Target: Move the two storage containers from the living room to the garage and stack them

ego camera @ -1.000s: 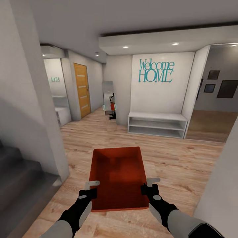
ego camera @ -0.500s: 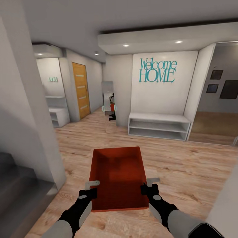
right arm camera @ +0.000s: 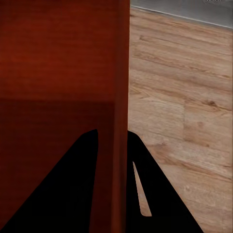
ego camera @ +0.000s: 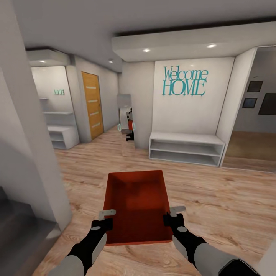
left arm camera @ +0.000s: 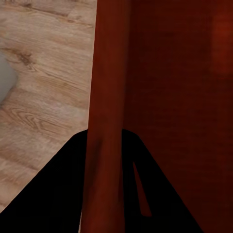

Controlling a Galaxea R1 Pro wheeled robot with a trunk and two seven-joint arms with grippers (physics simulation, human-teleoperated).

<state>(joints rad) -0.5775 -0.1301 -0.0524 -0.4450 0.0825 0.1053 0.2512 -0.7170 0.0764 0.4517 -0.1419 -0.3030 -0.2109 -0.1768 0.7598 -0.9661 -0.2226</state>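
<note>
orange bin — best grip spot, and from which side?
The two long side walls near the near end, one claw per side from outside. The storage container is open-topped with thin flat walls, so each wall fits between fingers, as the left claw and right claw straddle them now.

Floor (ego camera: 214,191): light wood planks running across the hallway.
Wall lettering (ego camera: 184,81): teal "Welcome HOME" on a white wall panel.
Low shelf unit (ego camera: 186,148): white, open-fronted, directly below the lettering.
Door (ego camera: 92,105): orange wood with pale horizontal slits, left of centre.
Ceiling spotlights (ego camera: 147,50): recessed, lit.
Framed pictures (ego camera: 254,86): dark, on the grey wall at far right.
</note>
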